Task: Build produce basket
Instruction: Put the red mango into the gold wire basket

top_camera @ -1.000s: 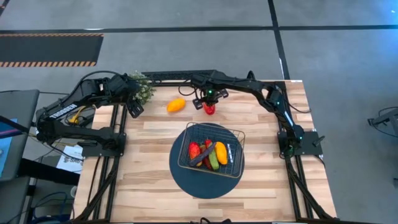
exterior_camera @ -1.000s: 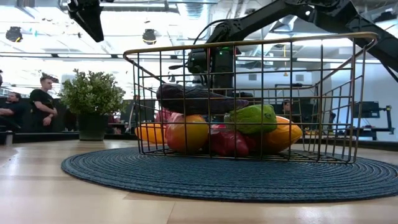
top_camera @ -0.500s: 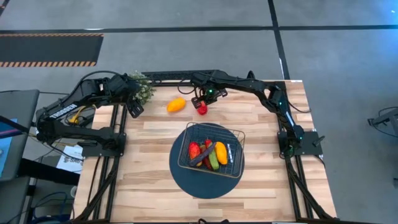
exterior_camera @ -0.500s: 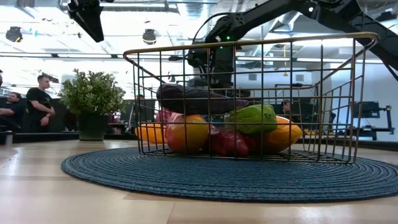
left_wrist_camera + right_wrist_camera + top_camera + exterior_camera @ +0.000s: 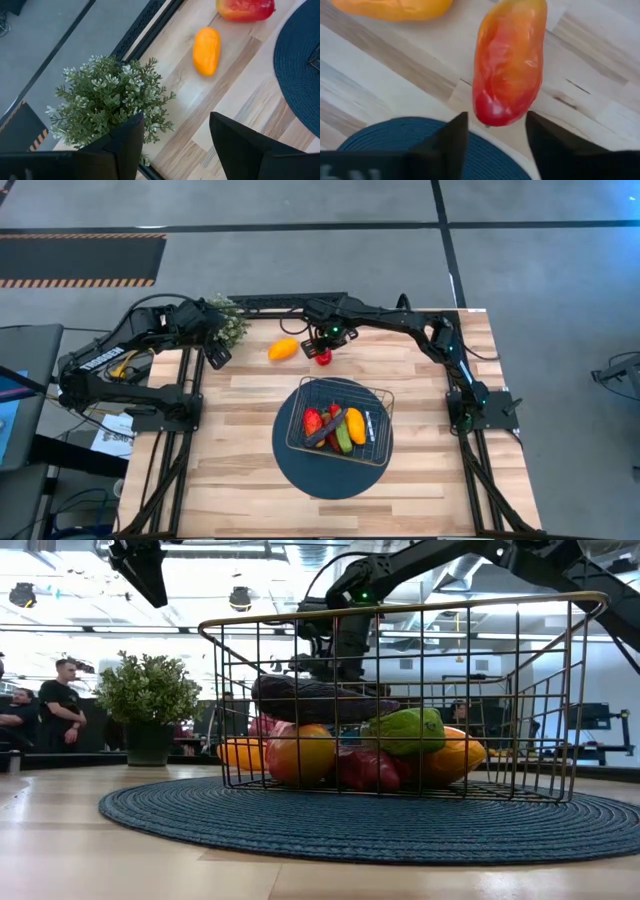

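Observation:
A red-orange pepper (image 5: 507, 60) lies on the wood between the far edge and the blue round mat (image 5: 300, 465). My right gripper (image 5: 496, 122) hangs over it, open, its fingers on either side of the pepper's red end (image 5: 322, 358). An orange pepper (image 5: 283, 349) lies just to the left. The wire basket (image 5: 380, 405) stands on the mat and holds several pieces of produce (image 5: 335, 425), among them a dark purple one (image 5: 315, 698) and a green one (image 5: 405, 730). My left gripper (image 5: 175, 135) hovers open over the potted plant (image 5: 228, 320) at the far left. My right gripper comes at the red-orange pepper from above, along its length, with the red end (image 5: 492, 112) in the gap between the fingers. I cannot tell whether either finger touches it. The pepper lies on the table.
The potted plant (image 5: 150, 700) stands at the table's far left corner. The right arm reaches along the far edge from the right side. Bare wood lies left, right and near of the mat (image 5: 350, 825). A person (image 5: 70, 700) stands in the room beyond the table.
My right gripper has gone toward the table's left edge along the far side. The red-orange pepper under it has shifted left with it, nearer the orange pepper.

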{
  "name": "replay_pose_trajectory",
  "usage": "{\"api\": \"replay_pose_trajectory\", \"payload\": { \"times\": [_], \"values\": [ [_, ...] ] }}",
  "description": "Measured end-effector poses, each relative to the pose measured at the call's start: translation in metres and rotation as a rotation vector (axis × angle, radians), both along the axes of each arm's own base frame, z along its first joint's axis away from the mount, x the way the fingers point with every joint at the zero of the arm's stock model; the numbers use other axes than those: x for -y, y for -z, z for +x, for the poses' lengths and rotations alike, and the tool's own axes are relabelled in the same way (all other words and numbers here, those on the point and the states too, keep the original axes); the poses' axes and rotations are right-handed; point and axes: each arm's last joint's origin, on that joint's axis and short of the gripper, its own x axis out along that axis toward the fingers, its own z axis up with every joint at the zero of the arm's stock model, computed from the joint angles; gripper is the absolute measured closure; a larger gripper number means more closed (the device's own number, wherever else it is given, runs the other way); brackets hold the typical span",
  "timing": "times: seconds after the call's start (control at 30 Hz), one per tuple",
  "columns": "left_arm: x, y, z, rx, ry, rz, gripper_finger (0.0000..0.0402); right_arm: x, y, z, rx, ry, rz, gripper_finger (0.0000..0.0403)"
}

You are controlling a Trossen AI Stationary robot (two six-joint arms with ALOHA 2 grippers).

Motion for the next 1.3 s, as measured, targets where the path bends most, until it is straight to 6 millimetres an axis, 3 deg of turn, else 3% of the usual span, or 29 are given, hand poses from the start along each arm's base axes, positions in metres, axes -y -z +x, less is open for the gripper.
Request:
{"api": "replay_pose_trajectory", "payload": {
  "times": [0.2, 0.5, 0.83, 1.13, 1.3],
  "values": [
    [0.0, 0.0, 0.0, 0.0, 0.0, 0.0, 0.0189, -0.003, 0.005, 0.001, -0.02, 0.021, 0.004, 0.0109],
    [0.0, 0.0, 0.0, 0.0, 0.0, 0.0, 0.0189, -0.007, 0.009, 0.003, -0.021, 0.012, 0.004, 0.0047],
    [0.0, 0.0, 0.0, 0.003, -0.004, -0.001, 0.0189, -0.006, 0.009, 0.005, -0.004, -0.019, -0.02, 0.0032],
    [0.0, 0.0, 0.0, 0.026, -0.041, -0.015, 0.0189, 0.009, 0.008, 0.003, 0.032, 0.014, -0.036, 0.0032],
    [0.0, 0.0, 0.0, 0.027, -0.042, -0.015, 0.0189, 0.01, 0.018, -0.002, 0.006, 0.026, -0.006, 0.0032]
  ]
}}
